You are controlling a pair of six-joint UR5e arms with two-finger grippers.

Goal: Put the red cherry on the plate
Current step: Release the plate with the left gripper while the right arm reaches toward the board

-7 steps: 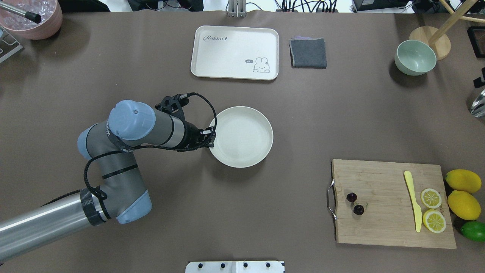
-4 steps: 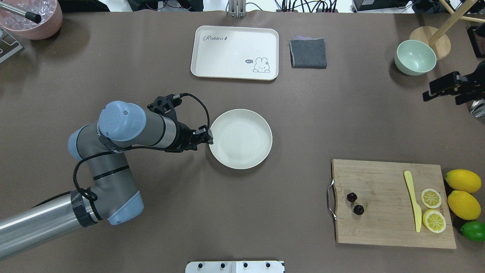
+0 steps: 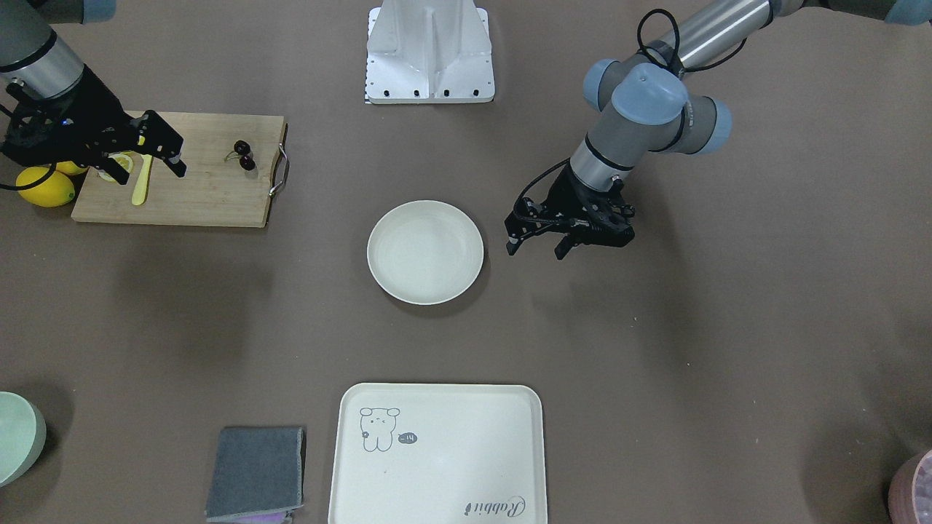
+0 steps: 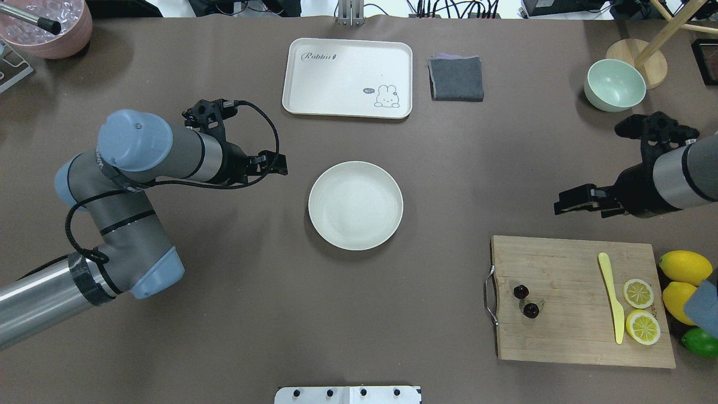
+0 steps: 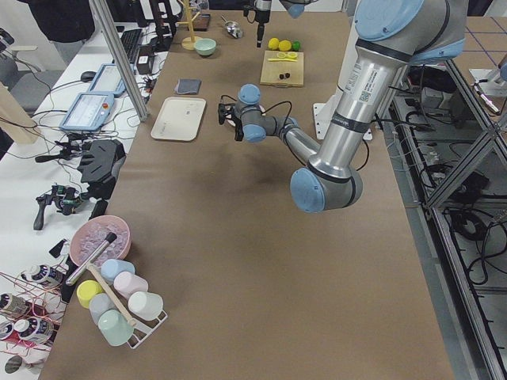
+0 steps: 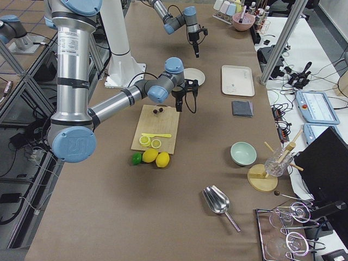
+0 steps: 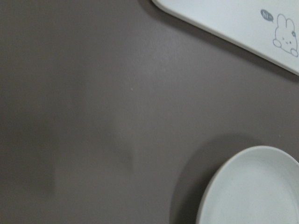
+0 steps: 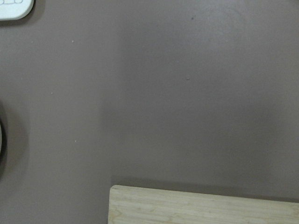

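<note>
The red cherry (image 4: 525, 301) is a dark pair lying on the left part of the wooden cutting board (image 4: 566, 336), and it also shows in the front-facing view (image 3: 244, 154). The plate (image 4: 355, 205) is round, cream-white and empty at mid-table. My left gripper (image 4: 277, 164) hangs open to the left of the plate, apart from its rim; the front-facing view shows its fingers spread (image 3: 536, 249). My right gripper (image 4: 578, 206) is open above the table just beyond the board's far edge, holding nothing. The left wrist view catches the plate's rim (image 7: 254, 186).
On the board lie a yellow knife (image 4: 610, 294) and two lemon halves (image 4: 639, 308). Whole lemons (image 4: 685, 268) and a lime (image 4: 701, 342) sit to its right. A cream tray (image 4: 348, 77), grey cloth (image 4: 456, 78) and green bowl (image 4: 615, 84) stand at the far side.
My left gripper has drawn back from the plate's rim, left and away. The right arm has come in from the right edge toward the cutting board.
</note>
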